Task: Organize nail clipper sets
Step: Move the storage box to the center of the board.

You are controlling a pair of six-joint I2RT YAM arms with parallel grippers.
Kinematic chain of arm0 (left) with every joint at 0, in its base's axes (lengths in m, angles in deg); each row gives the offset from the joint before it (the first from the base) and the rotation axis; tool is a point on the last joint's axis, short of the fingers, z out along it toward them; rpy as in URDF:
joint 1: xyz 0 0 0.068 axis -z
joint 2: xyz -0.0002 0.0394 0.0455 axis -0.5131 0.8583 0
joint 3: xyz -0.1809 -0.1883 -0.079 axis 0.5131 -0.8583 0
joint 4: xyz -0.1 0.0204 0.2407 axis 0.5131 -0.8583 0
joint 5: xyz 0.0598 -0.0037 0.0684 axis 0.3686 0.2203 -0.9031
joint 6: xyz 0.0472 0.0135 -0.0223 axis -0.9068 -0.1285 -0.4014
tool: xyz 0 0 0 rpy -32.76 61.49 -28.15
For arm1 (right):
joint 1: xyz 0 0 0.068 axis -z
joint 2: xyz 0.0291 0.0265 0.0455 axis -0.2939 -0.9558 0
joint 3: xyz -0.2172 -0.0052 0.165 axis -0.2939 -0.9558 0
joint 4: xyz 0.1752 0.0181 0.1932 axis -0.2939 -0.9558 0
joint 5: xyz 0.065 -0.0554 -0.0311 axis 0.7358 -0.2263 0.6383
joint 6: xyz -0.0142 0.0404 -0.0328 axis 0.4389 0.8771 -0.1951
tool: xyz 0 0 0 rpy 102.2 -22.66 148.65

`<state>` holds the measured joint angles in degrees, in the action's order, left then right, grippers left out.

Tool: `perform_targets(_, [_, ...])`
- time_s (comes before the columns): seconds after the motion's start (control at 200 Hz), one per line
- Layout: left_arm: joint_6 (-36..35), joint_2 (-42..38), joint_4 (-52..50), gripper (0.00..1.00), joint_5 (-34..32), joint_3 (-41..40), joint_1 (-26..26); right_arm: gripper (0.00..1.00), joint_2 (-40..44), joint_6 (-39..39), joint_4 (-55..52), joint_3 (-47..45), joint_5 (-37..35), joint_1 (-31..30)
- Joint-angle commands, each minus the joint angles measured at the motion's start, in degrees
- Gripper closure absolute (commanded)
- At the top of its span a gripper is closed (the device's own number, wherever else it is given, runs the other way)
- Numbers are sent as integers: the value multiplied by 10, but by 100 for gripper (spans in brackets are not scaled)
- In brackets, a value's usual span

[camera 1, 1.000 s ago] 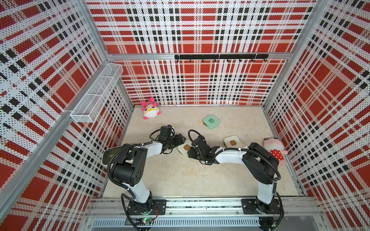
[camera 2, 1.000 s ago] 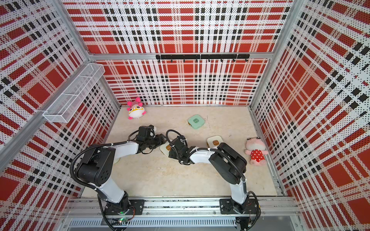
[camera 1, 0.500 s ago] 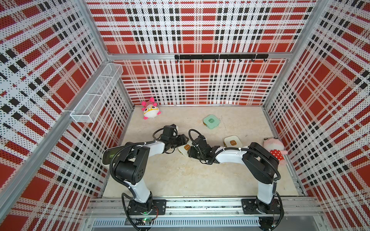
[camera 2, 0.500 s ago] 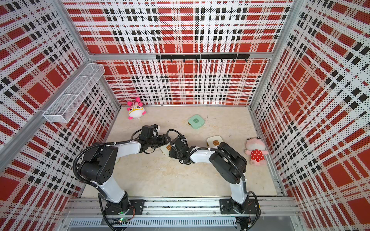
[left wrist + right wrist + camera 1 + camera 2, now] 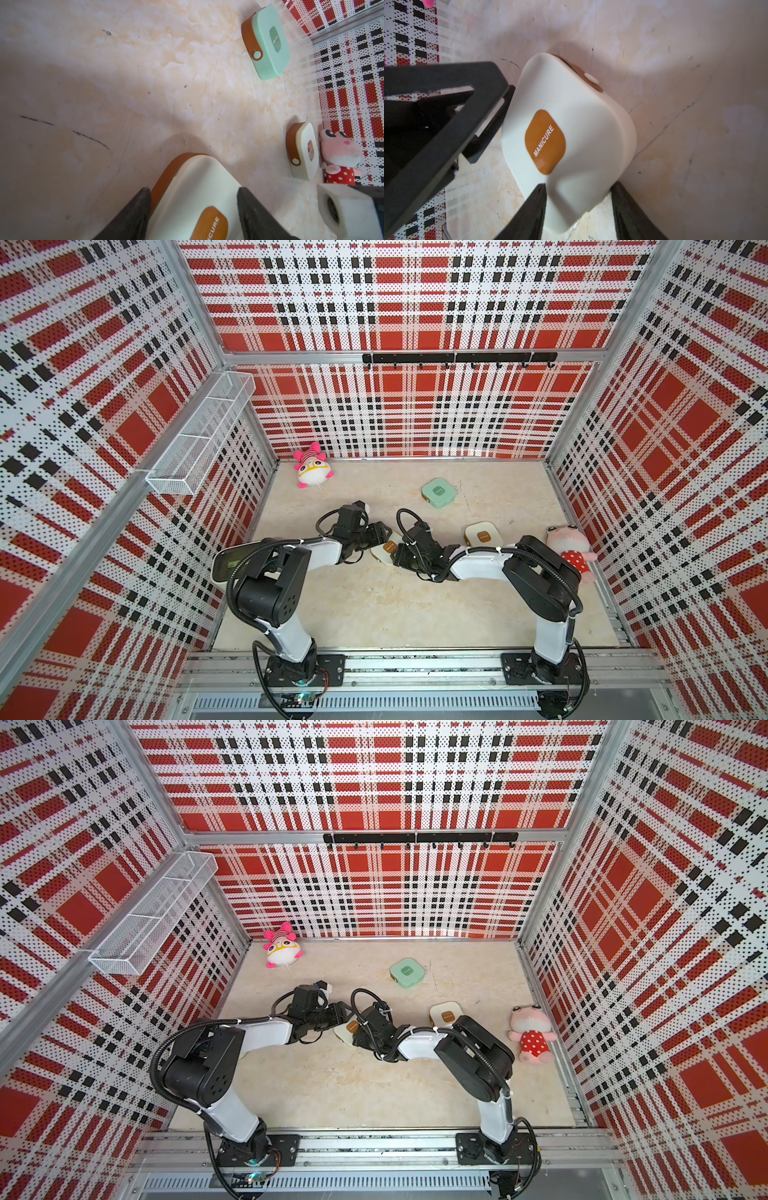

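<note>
Your right tool pinches a corner of the near cream case, mid-table. Your left tool straddles its other side; can't tell if it clamps. Mint case and second cream case sit shut, well apart, untouched. Looks early: nothing grouped, all three left to place.

You have a cream case with a brown strap and a brown label lettered in white; the right tool has black fingers. The other cream case matches it. The mint green case carries a darker green label. The table is marbled beige, the walls red, black and white plaid.
</note>
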<state>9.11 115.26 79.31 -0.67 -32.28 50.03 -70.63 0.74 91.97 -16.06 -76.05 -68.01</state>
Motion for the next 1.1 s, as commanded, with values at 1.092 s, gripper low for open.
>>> perform_targets(1.092, [36, -177, -82, 27, -30, 17, -101, 25, 48, -176, -227, 30, -153, -88])
